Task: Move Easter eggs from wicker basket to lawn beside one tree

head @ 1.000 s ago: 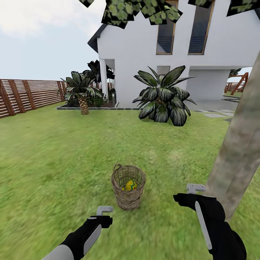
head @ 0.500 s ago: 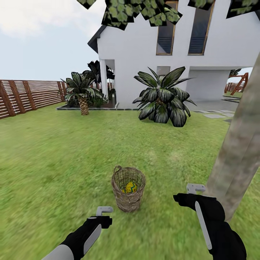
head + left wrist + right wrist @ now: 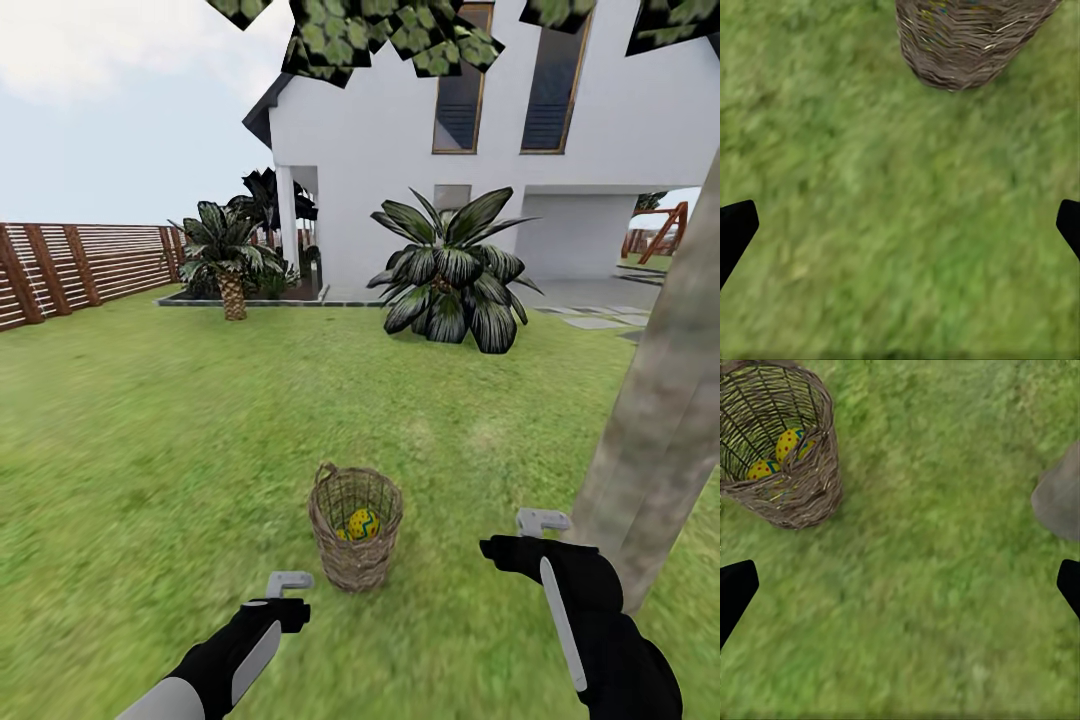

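A white house stands at the far side of the grass, with two tall dark windows high on its wall. A broad-leaved bush grows in front of it, and a short palm near its left corner. A brown slatted fence runs along the left edge. Grey stepping stones lie at the right, with a red wooden frame beyond them.

Both arms reach forward and low, one on either side of the wicker basket. The left gripper hangs short of it with fingers spread wide; the right gripper, level with it, is likewise spread and empty.
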You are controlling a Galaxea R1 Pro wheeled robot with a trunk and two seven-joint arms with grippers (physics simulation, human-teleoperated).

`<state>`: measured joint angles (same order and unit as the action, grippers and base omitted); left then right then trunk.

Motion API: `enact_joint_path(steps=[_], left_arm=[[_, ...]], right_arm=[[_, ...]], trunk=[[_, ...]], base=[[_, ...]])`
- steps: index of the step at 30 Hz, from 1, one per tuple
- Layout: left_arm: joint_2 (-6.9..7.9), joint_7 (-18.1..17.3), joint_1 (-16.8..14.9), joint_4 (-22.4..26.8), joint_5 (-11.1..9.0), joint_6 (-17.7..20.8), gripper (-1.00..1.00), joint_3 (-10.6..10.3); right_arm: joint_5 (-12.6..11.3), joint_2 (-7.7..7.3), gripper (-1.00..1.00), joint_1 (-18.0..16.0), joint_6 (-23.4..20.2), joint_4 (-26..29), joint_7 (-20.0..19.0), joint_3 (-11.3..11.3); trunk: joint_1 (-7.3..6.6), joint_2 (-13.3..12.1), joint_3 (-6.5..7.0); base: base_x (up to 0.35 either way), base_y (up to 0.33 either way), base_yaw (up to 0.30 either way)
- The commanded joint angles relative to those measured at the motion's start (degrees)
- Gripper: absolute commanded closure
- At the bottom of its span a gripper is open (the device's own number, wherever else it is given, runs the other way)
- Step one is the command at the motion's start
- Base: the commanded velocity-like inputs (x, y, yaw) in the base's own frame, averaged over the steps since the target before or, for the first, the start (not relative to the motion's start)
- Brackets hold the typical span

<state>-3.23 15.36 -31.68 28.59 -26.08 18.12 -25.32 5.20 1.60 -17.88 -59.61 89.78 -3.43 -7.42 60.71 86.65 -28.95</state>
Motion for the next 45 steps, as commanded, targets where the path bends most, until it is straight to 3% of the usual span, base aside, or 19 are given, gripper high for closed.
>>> enact_joint_path(steps=[1, 37, 45], left_arm=[[0.08, 0.5, 0.0, 0.1, -0.6, 0.2, -1.00, -0.4], [0.13, 0.5, 0.0, 0.1, -0.6, 0.2, -1.00, -0.4], [0.15, 0.5, 0.0, 0.4, -0.5, 0.2, -1.00, -0.5]], right_arm=[[0.5, 0.05, -1.00, 0.0, -0.2, 0.1, -0.4, -0.1], [0.5, 0.06, -1.00, 0.0, -0.2, 0.0, -0.4, -0.1], [0.5, 0.07, -1.00, 0.0, -0.2, 0.0, -0.4, 0.0]], trunk=[[-0.23, -0.4, 0.12], [-8.14, -14.8, 6.58], [-8.14, -14.8, 6.58]], base=[[0.000, 0.000, 0.000], [0.000, 0.000, 0.000], [0.001, 0.000, 0.000]])
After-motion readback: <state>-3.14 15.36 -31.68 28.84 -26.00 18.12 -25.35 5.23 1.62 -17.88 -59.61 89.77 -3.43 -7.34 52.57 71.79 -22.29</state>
